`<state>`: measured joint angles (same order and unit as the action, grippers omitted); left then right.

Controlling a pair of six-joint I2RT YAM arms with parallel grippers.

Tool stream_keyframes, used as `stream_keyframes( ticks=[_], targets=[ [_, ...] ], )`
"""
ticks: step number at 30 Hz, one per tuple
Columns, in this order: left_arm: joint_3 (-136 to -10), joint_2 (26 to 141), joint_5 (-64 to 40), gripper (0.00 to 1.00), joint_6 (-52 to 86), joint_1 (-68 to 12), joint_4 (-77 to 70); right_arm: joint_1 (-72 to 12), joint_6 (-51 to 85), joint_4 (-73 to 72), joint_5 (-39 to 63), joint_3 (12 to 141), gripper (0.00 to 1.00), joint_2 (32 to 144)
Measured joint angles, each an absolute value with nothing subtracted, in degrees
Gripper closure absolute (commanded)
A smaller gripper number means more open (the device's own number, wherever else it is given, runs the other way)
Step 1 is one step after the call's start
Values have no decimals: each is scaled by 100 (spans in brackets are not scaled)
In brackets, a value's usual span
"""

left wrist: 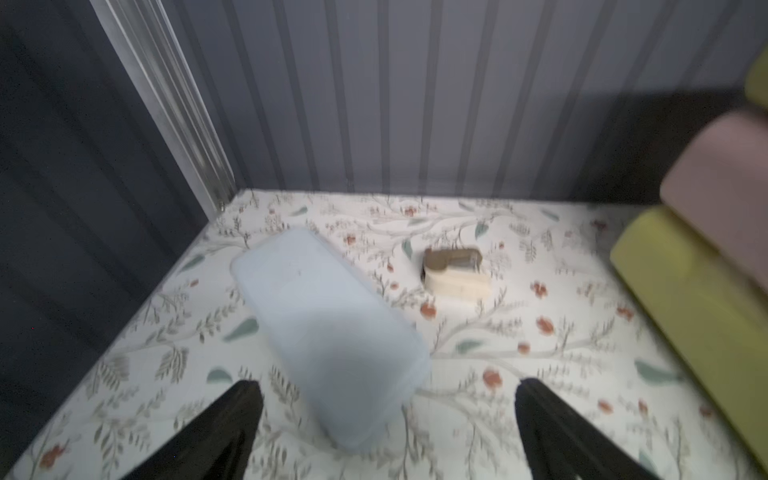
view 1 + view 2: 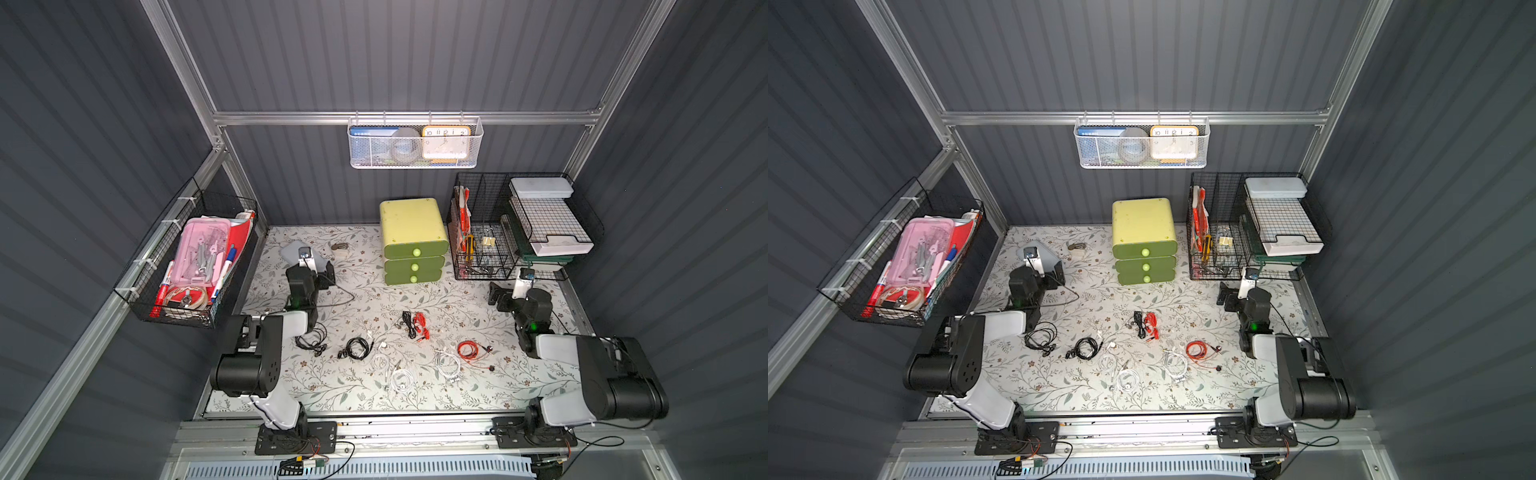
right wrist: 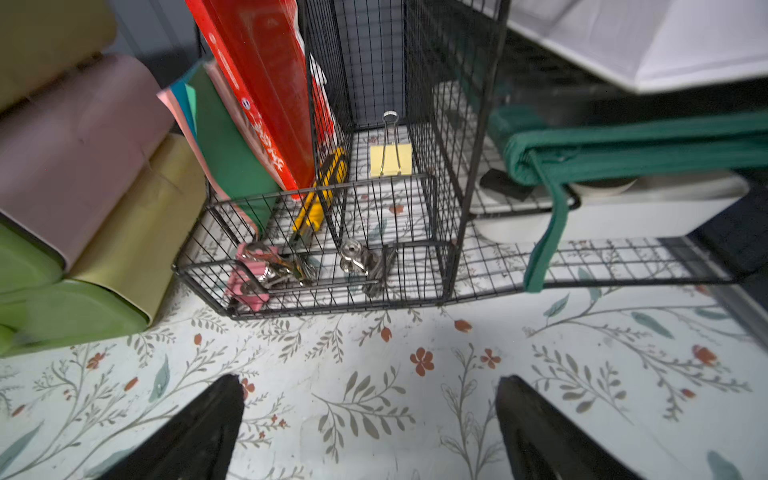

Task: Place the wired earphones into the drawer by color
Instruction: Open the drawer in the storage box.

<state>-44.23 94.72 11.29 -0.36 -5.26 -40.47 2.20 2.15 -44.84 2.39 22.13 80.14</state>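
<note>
Floral bench, grey walls: both my jaws hang wide open, empty, near the back edge; wired earphones (image 2: pixel 358 348) lie scattered mid-bench, drawers (image 2: pixel 413 266) shut. Risk: that black-and-red tangle (image 2: pixel 415 325) lifts together, mixing colours.

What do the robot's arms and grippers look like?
The left arm and right arm match: black rounded joints, pale grey shells, black base plates. A green light glows on each. Thin black cables trail from them. The left gripper and right gripper have black tapered fingers.
</note>
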Motion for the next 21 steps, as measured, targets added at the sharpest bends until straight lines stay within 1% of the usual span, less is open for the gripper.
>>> stream_keyframes(
  ticks=[2, 5, 7, 10, 11, 13, 16, 21],
  targets=[
    [-4919, 9299, 1096, 1, 19, -526, -3568, 215, 364, -3944, 193, 2488, 1, 7614],
    [-4939, 8803, 851, 1, 185, -521, -3192, 215, 810, -3304, 261, 2816, 1, 7063],
    [-4873, 8519, 613, 1, 344, -521, -3004, 215, 1151, -2768, 381, 3004, 4, 6718],
    [-4744, 8090, 137, 1, 563, -521, -2794, 215, 1581, -1719, 781, 3531, 4, 6394],
    [-4711, 7964, -25, 1, 637, -521, -2751, 204, 1691, -1387, 1000, 3743, 1, 6329],
    [-4689, 7743, -316, 1, 823, -521, -2641, 119, 1835, -954, 1435, 4049, 1, 6241],
    [-4689, 7524, -762, 1, 1138, -521, -2495, -331, 1955, -298, 1739, 4460, 1, 6189],
    [-4689, 7531, -1393, 1, 1538, -521, -2248, -1712, 1981, 718, 1468, 5269, 1, 6451]
  ],
)
